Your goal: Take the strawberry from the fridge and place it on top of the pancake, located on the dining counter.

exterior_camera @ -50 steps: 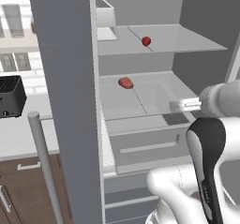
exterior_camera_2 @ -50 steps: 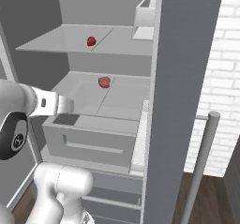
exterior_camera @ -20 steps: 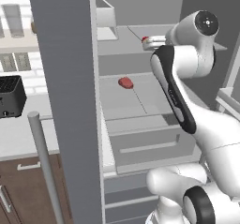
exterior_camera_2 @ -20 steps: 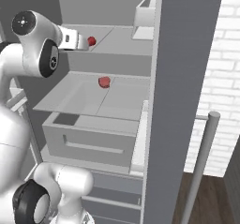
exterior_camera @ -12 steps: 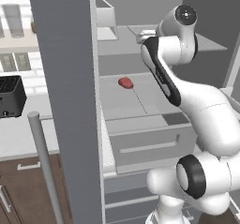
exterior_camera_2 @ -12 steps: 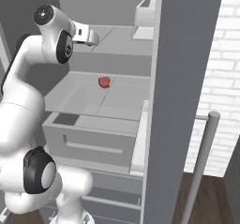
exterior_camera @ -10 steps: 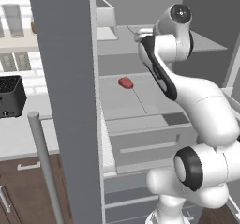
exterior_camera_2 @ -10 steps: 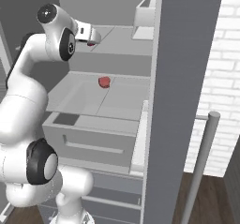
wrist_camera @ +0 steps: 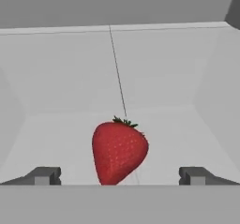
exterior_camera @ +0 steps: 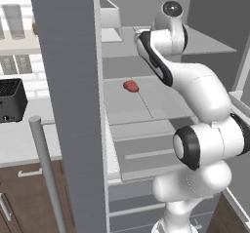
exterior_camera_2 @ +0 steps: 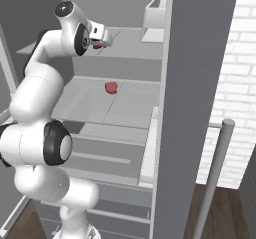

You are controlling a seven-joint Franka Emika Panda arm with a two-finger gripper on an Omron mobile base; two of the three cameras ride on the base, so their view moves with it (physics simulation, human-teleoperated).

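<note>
The fridge (exterior_camera: 68, 81) stands open, its grey door edge (exterior_camera_2: 195, 83) close on the right base view's side. On its upper shelf sits the strawberry (wrist_camera: 119, 150), bright red with a green cap. My gripper (wrist_camera: 119, 177) is open and level with it, and the fruit lies between the two fingertips (wrist_camera: 44, 175) without being clamped. From the right base view the gripper (exterior_camera_2: 103, 41) reaches onto that shelf, and the strawberry (exterior_camera_2: 98, 45) peeks out just behind it. The pancake and the dining counter are out of view.
A second small red item (exterior_camera: 130, 86) (exterior_camera_2: 111, 86) lies on the middle shelf. A white bin (exterior_camera: 111, 20) (exterior_camera_2: 154, 15) stands at the upper shelf's side. A pale drawer (exterior_camera: 146, 154) sits below. A silver bar handle (exterior_camera: 44, 168) (exterior_camera_2: 215, 173) hangs near each door.
The arm has swung further in over the upper shelf and the hand has closed in on the strawberry. The jaws have stayed open. The red item on the middle shelf has not moved.
</note>
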